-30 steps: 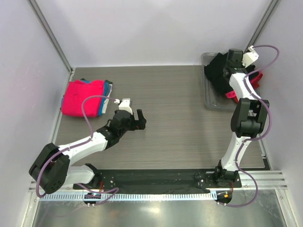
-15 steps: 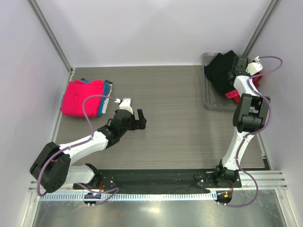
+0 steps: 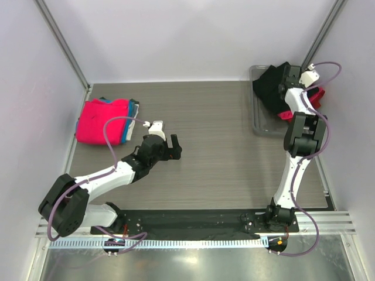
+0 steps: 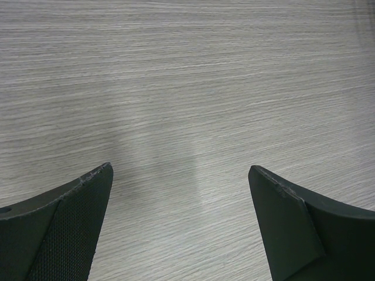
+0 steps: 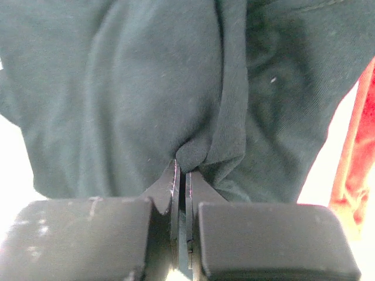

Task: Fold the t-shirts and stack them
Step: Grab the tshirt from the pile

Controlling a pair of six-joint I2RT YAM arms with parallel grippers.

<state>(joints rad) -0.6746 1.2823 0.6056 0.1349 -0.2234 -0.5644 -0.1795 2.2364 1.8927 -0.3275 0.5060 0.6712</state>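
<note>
A black t-shirt (image 3: 270, 86) lies bunched in the clear grey tray (image 3: 259, 126) at the back right, over a red shirt (image 3: 313, 99). My right gripper (image 3: 287, 79) reaches into the tray and is shut on a fold of the black t-shirt (image 5: 193, 93); its jaws pinch the cloth at their tips (image 5: 181, 170). The red shirt shows at the right edge of the right wrist view (image 5: 354, 158). A folded pink-magenta shirt (image 3: 104, 120) lies on a teal-blue one (image 3: 134, 114) at the back left. My left gripper (image 3: 173, 148) is open and empty over bare table (image 4: 181, 105).
The wooden table (image 3: 211, 140) runs between the shirt stack and the tray. White walls and metal posts close the back and sides. The arm bases stand on a black plate (image 3: 187, 222) at the near edge.
My right gripper has dropped from above the tray into the black t-shirt and shut on a fold of it. The left arm has barely moved.
</note>
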